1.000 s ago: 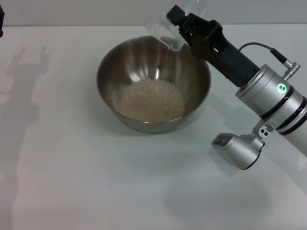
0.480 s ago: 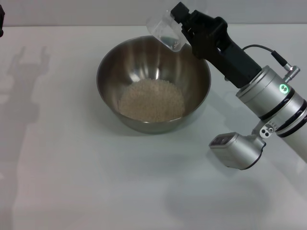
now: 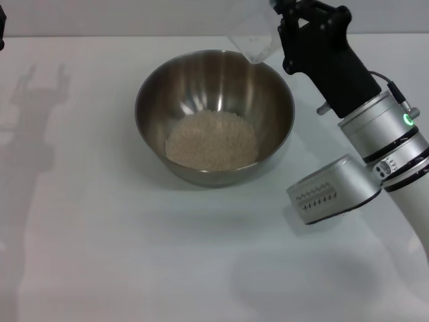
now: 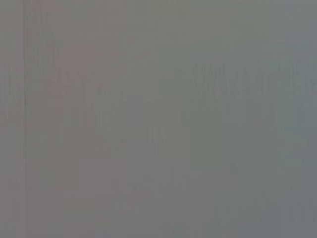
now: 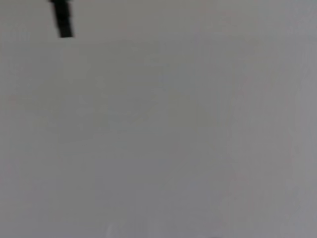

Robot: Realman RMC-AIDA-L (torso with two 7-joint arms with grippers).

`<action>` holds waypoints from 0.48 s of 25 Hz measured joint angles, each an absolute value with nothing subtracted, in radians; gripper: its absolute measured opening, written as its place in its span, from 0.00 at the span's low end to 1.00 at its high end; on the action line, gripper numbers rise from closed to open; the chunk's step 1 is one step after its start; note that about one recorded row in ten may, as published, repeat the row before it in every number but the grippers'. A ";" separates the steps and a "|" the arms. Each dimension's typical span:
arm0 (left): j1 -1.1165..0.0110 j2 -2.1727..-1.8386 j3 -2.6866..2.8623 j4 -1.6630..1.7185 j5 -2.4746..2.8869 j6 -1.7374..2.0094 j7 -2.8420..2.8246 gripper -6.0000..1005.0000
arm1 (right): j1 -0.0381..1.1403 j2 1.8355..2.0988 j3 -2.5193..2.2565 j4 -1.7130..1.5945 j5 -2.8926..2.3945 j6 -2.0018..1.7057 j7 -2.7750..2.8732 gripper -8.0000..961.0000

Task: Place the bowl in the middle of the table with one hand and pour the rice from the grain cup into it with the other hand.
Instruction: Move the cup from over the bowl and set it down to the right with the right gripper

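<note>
Stainless steel curves around a pale mound of rice in the bowl, which sits on the white table a little behind the middle. The right gripper reaches in from the right at the far edge of the head view, closed on the grain cup. The clear cup hangs in the air just past the bowl's far right rim, with no grains visible in it. The black gripper body and the silver arm cross over the table to the right of the bowl, hiding that stretch of surface. The left gripper shows only as a dark sliver at the far left edge; it is part open. Arm shadows fall across the table's left side. Both wrist views show blank grey, the right one with a dark shape near its top left.
</note>
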State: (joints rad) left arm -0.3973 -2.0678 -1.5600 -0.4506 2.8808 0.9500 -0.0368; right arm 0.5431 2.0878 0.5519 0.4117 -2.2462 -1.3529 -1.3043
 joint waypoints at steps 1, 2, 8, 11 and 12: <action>-0.397 -2.068 -1.560 -0.451 2.881 0.950 -0.037 0.56 | 0.537 2.088 0.558 0.423 -2.234 -1.345 -1.270 0.01; -0.397 -2.068 -1.560 -0.451 2.881 0.950 -0.037 0.56 | 0.528 2.088 0.562 0.435 -2.203 -1.340 -1.203 0.01; -0.397 -2.068 -1.558 -0.451 2.881 0.957 -0.037 0.56 | 0.503 2.088 0.564 0.449 -2.148 -1.340 -1.003 0.01; -0.396 -2.068 -1.554 -0.447 2.882 0.979 -0.037 0.56 | 0.478 2.089 0.566 0.474 -2.114 -1.341 -0.887 0.01; -0.395 -2.068 -1.553 -0.445 2.882 0.988 -0.037 0.56 | 0.466 2.089 0.567 0.483 -2.082 -1.344 -0.821 0.01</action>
